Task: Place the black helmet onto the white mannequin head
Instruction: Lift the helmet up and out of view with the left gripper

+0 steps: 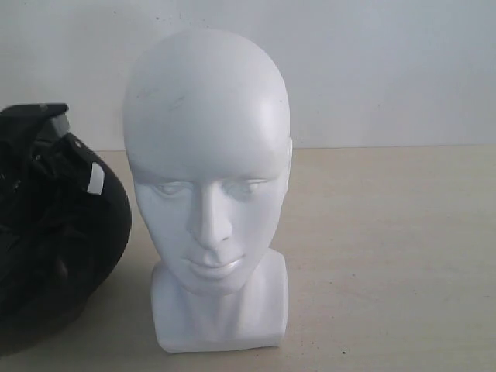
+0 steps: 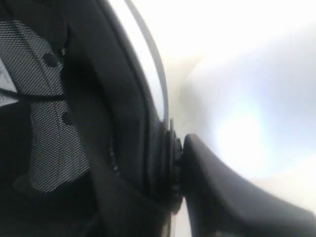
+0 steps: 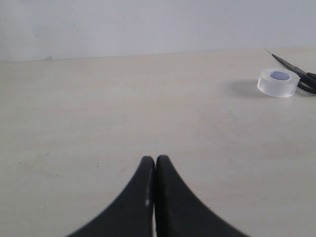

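wall (image 1: 387, 70): plain white | table (image 1: 387, 256): pale beige top, faint dark specks, meets wall | light: soft, even

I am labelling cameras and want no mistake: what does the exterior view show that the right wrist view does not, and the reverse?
Only the exterior view: the white mannequin head standing upright, and the black helmet beside it. Only the right wrist view: the right gripper, shut and empty, a roll of clear tape and black scissors. Both: the beige table and the white wall.
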You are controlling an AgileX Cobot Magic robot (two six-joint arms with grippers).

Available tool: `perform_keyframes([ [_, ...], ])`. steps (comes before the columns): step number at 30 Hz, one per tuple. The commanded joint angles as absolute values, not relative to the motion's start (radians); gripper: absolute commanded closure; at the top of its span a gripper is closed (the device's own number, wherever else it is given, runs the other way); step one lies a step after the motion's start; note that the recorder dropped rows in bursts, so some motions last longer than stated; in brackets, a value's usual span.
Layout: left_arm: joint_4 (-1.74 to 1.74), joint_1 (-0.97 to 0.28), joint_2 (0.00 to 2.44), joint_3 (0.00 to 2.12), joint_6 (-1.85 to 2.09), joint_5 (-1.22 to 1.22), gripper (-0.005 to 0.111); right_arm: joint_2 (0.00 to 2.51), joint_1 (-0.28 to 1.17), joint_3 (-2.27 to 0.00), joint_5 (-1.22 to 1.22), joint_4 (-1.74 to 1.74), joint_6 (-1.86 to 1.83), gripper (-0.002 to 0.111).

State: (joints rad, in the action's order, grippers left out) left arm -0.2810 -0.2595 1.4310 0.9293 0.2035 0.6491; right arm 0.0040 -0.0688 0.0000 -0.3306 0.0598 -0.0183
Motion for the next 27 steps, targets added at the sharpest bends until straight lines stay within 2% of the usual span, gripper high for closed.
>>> perform_keyframes([
  [1,-0.269,-0.262,1.286,0.932,0.224,0.537,0.102,0.000,-0.070,0.000,-0.323,0.055,-0.022,0.109],
  [15,-0.156,-0.262,1.002,0.932,0.194,0.435,0.102,0.000,-0.070,0.000,-0.326,0.055,-0.022,0.109],
  [27,-0.167,-0.262,0.781,0.932,0.206,0.129,0.102,0.000,-0.070,0.000,-0.323,0.055,-0.022,0.109],
])
